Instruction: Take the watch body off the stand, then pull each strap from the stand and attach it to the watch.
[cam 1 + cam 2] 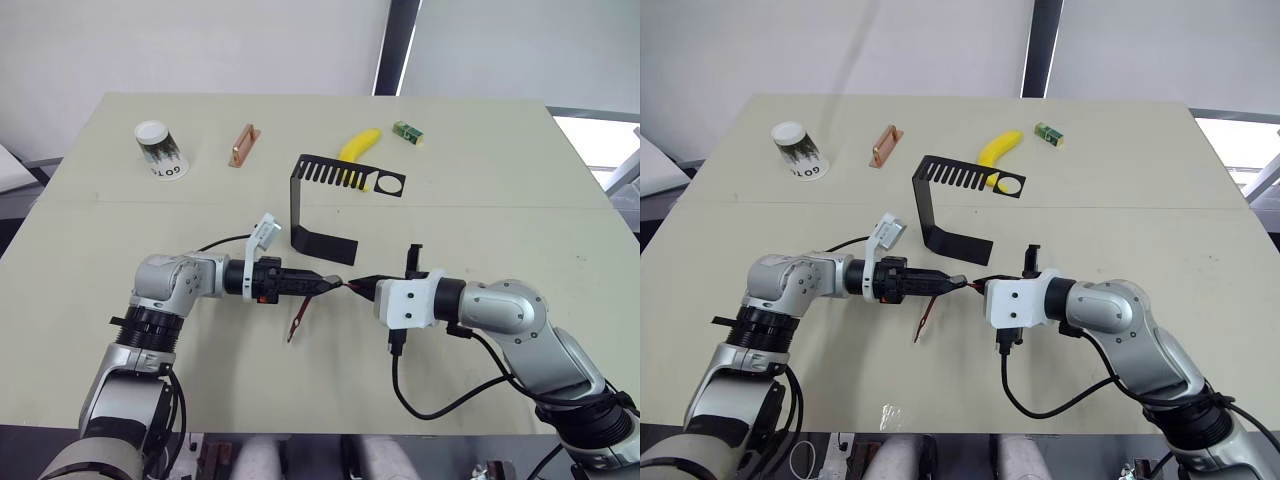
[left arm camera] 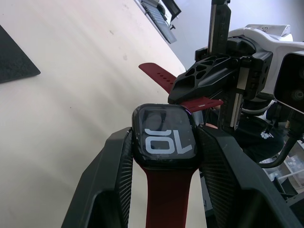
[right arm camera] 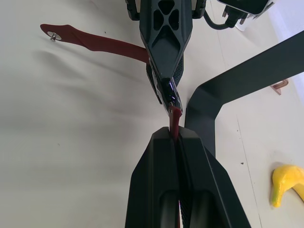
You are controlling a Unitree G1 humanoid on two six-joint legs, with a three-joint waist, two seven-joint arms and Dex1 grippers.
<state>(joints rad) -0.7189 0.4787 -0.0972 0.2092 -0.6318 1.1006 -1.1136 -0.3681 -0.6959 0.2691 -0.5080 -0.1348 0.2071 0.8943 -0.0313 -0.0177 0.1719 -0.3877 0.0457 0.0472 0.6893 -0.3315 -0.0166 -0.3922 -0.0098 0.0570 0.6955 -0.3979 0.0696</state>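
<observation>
Both arms reach inward, tips meeting above the table. The left gripper [image 1: 328, 285] clamps the watch [image 2: 164, 142]. The right gripper [image 3: 175, 133] pinches a strap [image 3: 175, 118].

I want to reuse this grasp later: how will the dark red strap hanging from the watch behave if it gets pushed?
Probably floppy: the attached strap droops from the watch body held in the left gripper, its free end down near the table. It looks thin and light, so a push would likely swing or bend it rather than move the watch.
</observation>
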